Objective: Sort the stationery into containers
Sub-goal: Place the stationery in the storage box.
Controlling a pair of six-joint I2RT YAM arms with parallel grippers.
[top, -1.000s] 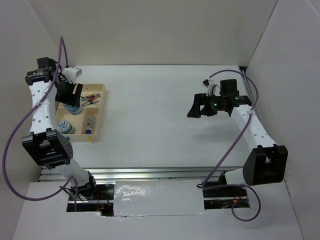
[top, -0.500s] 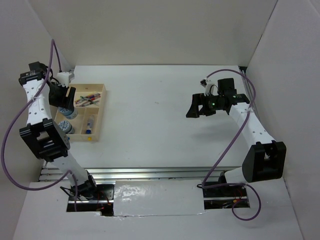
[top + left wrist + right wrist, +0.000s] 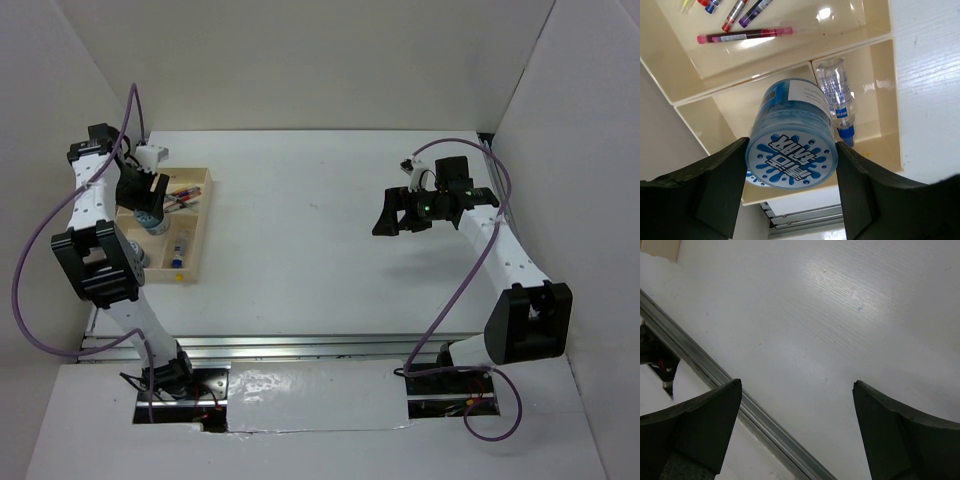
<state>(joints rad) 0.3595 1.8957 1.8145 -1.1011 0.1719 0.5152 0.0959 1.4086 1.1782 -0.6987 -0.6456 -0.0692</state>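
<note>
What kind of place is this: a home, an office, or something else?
Probably a robot test bench in a laboratory. A left arm and a right arm stand at the edge of a white table enclosed by plain white walls. The left gripper holds a blue jar over a plastic tray.

Left wrist view: the jar [image 3: 790, 125] between the left gripper [image 3: 791, 155] fingers hides most of the tray [image 3: 875, 30] compartment below it. A second jar [image 3: 752, 178] shows only as a sliver. Several pens [image 3: 735, 9] run off the top edge (count uncertain). Top view: the pens are too small to tell apart. The right gripper [image 3: 796, 385] fingers are cut off at the bottom.
</note>
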